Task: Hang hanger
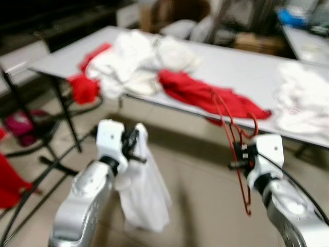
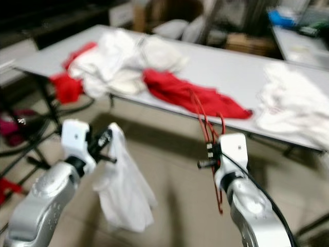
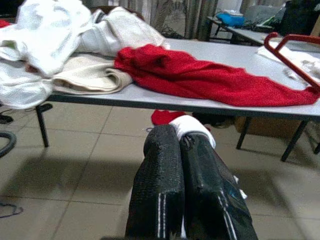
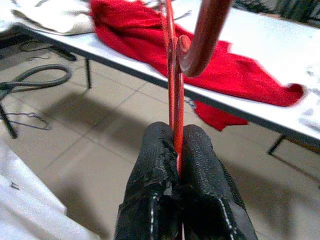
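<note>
A red wire hanger (image 1: 234,139) stands nearly upright in front of the table, pinched by my right gripper (image 1: 237,157); its hook (image 4: 200,40) curls just above the closed fingers (image 4: 200,165). My left gripper (image 1: 134,149) is shut on a white garment (image 1: 146,193) that hangs limp below it over the floor. A bit of white cloth (image 3: 192,125) pokes out between the left fingers (image 3: 162,175). Both arms are raised in front of the long white table (image 1: 241,67).
The table carries a pile of white and red clothes (image 1: 133,62), a red cloth (image 1: 205,95) draped at its front edge, and more white laundry (image 1: 300,98) on the right. A black stand with cables (image 1: 41,139) is on the left. Tiled floor lies below.
</note>
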You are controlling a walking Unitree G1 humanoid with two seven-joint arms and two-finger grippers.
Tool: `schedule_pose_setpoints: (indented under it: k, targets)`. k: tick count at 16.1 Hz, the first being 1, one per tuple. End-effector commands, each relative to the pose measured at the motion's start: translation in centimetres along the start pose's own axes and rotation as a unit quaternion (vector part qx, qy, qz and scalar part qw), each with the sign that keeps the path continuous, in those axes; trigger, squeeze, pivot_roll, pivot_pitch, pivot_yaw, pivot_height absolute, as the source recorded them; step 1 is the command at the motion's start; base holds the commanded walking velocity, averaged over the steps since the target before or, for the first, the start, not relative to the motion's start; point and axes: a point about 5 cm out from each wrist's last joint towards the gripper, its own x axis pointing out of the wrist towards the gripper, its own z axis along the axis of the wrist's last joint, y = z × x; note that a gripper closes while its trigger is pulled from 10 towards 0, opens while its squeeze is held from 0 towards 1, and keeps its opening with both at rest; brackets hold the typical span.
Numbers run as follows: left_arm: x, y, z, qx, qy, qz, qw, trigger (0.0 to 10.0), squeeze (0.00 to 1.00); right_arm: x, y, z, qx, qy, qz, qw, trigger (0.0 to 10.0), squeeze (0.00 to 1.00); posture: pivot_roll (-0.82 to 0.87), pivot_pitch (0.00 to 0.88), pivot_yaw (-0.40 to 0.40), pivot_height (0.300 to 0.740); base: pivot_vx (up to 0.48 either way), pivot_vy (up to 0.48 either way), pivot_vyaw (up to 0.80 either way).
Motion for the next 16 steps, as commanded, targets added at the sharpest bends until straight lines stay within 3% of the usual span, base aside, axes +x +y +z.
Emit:
schedule_pose_setpoints:
  k: [1, 6, 9, 12, 16]
  targets:
    - [0.4, -0.6, 0.7, 0.004, -0.015, -0.012, 1.0, 10.0, 0.0, -0.1, -0.5, 0.5, -0.009, -0.011, -0.007, 1.0, 10.0, 0.0, 0.02, 0.0, -0.006, 0.74, 0.0, -0.337, -0.79]
    - [0.7, -0.7, 0.7, 0.003, -0.018, -0.014, 1.0, 10.0, 0.0, -0.2, -0.3, 0.6, 0.0, -0.007, -0.007, 1.0, 10.0, 0.0, 0.01, 0.0, -0.008, 0.74, 0.0, -0.328, -0.79]
    - [1.1, -0.7, 1.2, -0.022, -0.037, -0.006, 0.999, 10.0, 0.0, 0.1, -0.4, 0.9, -0.002, -0.01, 0.0, 1.0, 10.0, 0.0, 0.01, 0.0, -0.019, 0.74, 0.0, 0.0, -0.69]
    - [1.4, -0.3, 1.4, -0.006, -0.05, 0.0, 0.999, 10.0, 0.0, 0.3, -0.2, 1.0, -0.018, -0.008, 0.035, 0.999, 10.0, 0.0, 0.01, 0.0, -0.026, 0.74, 0.0, 0.0, 0.0]
    - [2.1, 0.2, 1.6, 0.011, -0.048, -0.007, 0.999, 10.0, 0.0, 0.4, -0.3, 2.0, -0.047, -0.025, 0.087, 0.995, 10.0, 0.0, 0.0, 0.0, -0.027, 0.74, 0.361, 0.0, 0.0]
